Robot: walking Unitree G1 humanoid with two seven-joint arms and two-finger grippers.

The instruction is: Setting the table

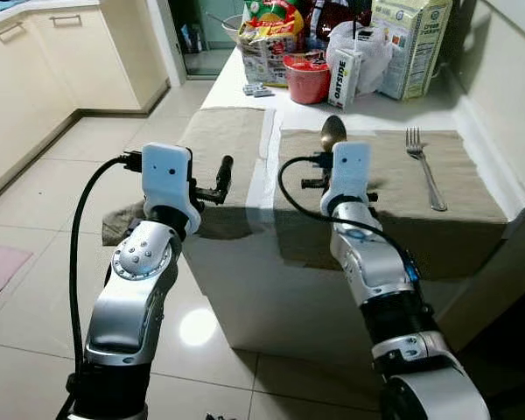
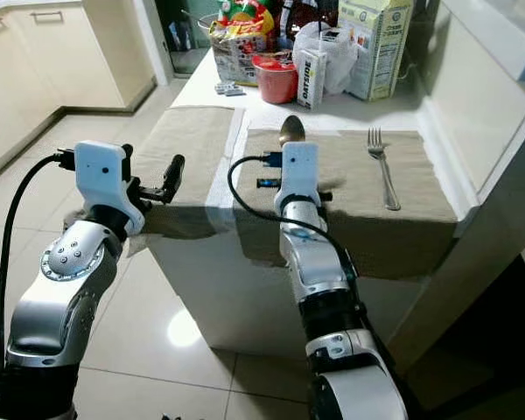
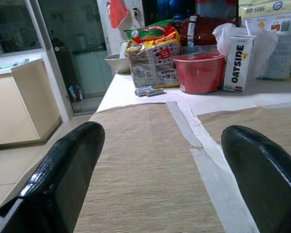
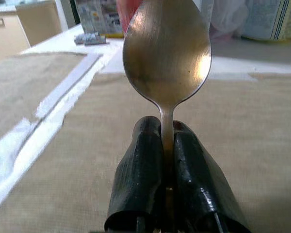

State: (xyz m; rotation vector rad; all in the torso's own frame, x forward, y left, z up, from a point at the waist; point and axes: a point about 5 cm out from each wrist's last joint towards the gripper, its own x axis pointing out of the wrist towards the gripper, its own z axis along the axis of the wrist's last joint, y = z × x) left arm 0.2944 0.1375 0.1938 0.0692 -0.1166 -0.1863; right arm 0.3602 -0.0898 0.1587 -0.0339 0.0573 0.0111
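Note:
My right gripper [image 4: 167,141] is shut on the handle of a metal spoon [image 4: 167,53], whose bowl [image 1: 332,133] points away from me above the right beige placemat [image 1: 472,188]. A silver fork [image 1: 424,166] lies on that same mat, toward its right side, tines pointing away from me. My left gripper [image 3: 160,160] is open with nothing between its fingers, held at the near edge of the left beige placemat [image 3: 145,165], with one finger [image 1: 222,175] seen from the head.
At the table's far end stand a red bowl [image 1: 307,77], an Oatside carton [image 1: 343,79], a snack bag [image 1: 267,39], a plastic bag and a tall carton [image 1: 411,44]. A wall borders the table on the right. Tiled floor and cabinets [image 1: 35,79] lie left.

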